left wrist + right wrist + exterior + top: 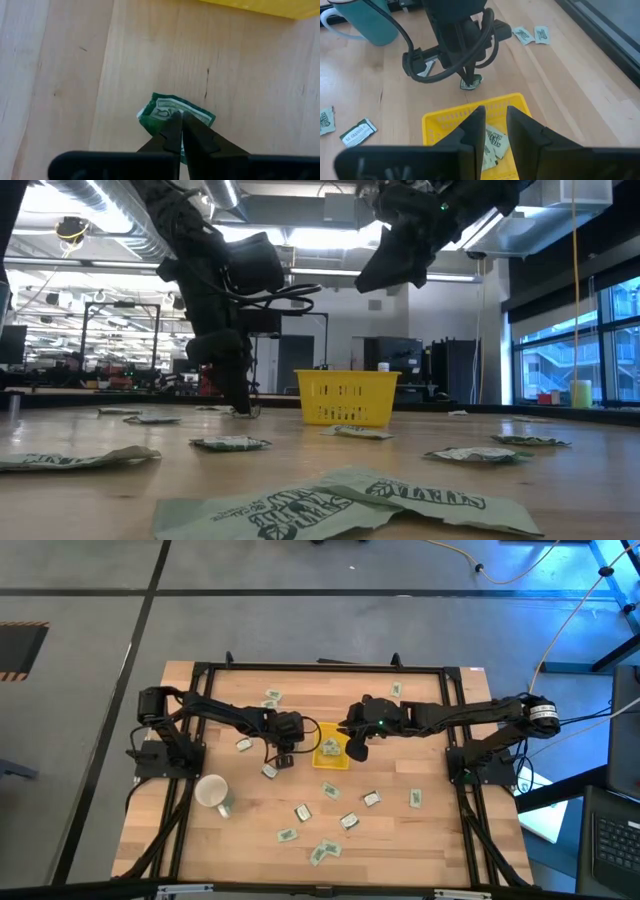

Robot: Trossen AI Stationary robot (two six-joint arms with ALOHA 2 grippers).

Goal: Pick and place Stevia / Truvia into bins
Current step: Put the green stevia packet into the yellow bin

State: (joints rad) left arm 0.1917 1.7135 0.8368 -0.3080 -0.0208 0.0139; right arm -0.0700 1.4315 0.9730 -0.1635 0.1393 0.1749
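A green-and-white sweetener packet (197, 114) lies on the wooden table just left of the yellow tray (322, 761). My left gripper (179, 117) stands over it, pointing down, shut on it; the right wrist view also shows this packet (476, 82) under the left fingers. My right gripper (495, 122) hovers above the tray (435, 125), open and empty. A few packets (496, 143) lie inside the tray. In the low view the left gripper (240, 406) reaches the table and the right gripper (398, 260) is high above the tray (345, 398). My left gripper pinches the packet at its middle (167, 109) between the two fingertips, coming from above and pointing down. The packet is crumpled around the tips and still rests on the table.
Several more packets lie scattered on the near half of the table (349, 821), (324, 852), (415, 798), and a few on the far side (272, 696), (396, 690). A white mug (212, 792) lies on the near left. A black frame rail (455, 740) borders the table.
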